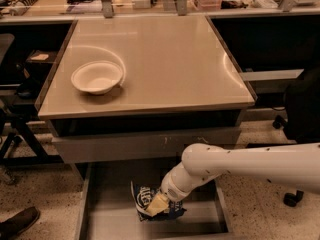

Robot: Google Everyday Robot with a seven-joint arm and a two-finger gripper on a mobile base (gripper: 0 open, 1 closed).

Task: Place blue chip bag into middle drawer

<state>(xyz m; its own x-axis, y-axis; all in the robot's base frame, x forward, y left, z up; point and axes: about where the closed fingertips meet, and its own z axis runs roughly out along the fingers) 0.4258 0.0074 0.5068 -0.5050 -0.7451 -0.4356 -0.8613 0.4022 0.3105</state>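
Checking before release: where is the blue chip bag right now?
Bottom centre of the camera view: the blue chip bag is within the open middle drawer, the gripper against it, below the table holding the white bowl.

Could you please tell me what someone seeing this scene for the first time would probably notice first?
The big white robot arm reaching in from the right stands out most, with its end effector low inside the open middle drawer, right against the blue chip bag. Next comes the white bowl, sitting alone on the left part of the tan table above the drawers.
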